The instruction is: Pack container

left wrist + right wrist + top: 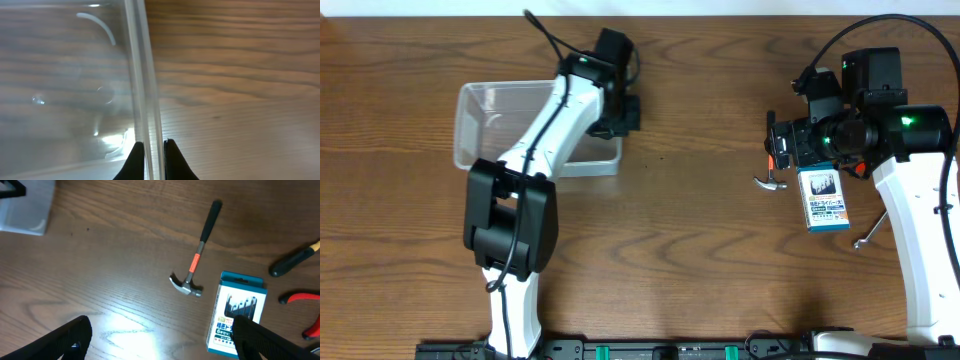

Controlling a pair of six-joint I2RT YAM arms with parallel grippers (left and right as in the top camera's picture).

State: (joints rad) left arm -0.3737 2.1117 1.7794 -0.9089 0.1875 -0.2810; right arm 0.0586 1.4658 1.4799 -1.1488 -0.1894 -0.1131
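Note:
The container (pixel 510 120) is a clear rectangular tub at the left of the table. In the left wrist view its right wall (pixel 142 75) runs up the frame between my fingers. My left gripper (pixel 150 150) is shut on that wall, at the tub's right edge (pixel 618 118). My right gripper (pixel 165 340) stands wide open over bare wood, holding nothing; seen from above it hovers at the right (pixel 782 148). A small hammer (pixel 197 255) with an orange band lies ahead of it, with a blue-and-white printed box (pixel 237 312) beside the right fingertip. The tub looks empty inside.
A black-handled screwdriver (pixel 292 262) and red-handled pliers (pixel 305 297) lie at the right edge of the right wrist view. From above, the hammer head (pixel 770 182), the box (pixel 825 200) and a small metal tool (pixel 865 237) sit by the right arm.

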